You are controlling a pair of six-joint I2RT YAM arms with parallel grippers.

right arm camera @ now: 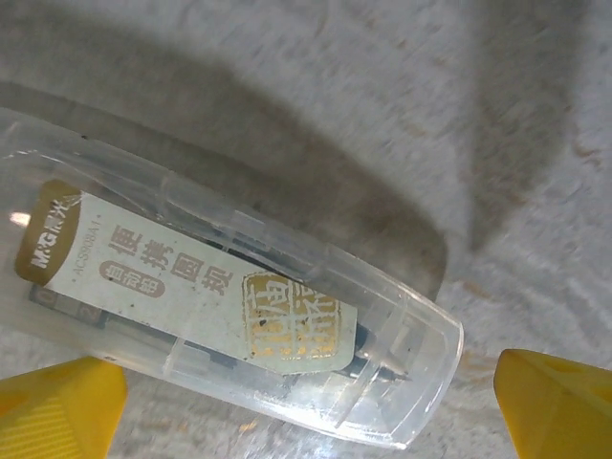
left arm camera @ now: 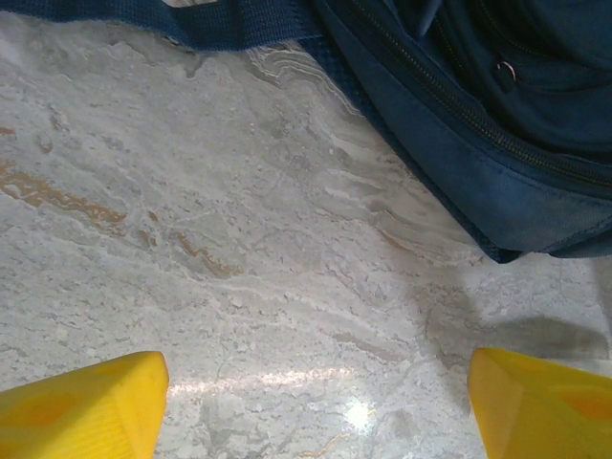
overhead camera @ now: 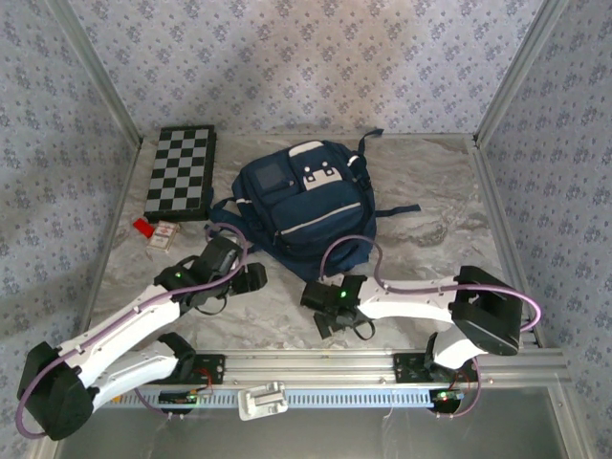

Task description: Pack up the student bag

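White arm links (overhead camera: 115,330), black joints (overhead camera: 488,320), purple cables (overhead camera: 421,284), yellow claw fingertips (left arm camera: 81,406).

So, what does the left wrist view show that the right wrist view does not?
Left wrist view: a corner of the navy student bag with its zipper, and a blue strap. Right wrist view: a clear plastic case with a printed M&G label, between the fingers of the open right gripper. Both: the grey marbled table and yellow fingertips spread wide; the left gripper is open over bare table.

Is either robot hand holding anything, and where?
Nothing is gripped. The left hand is open; the open right hand straddles a clear labelled plastic case.
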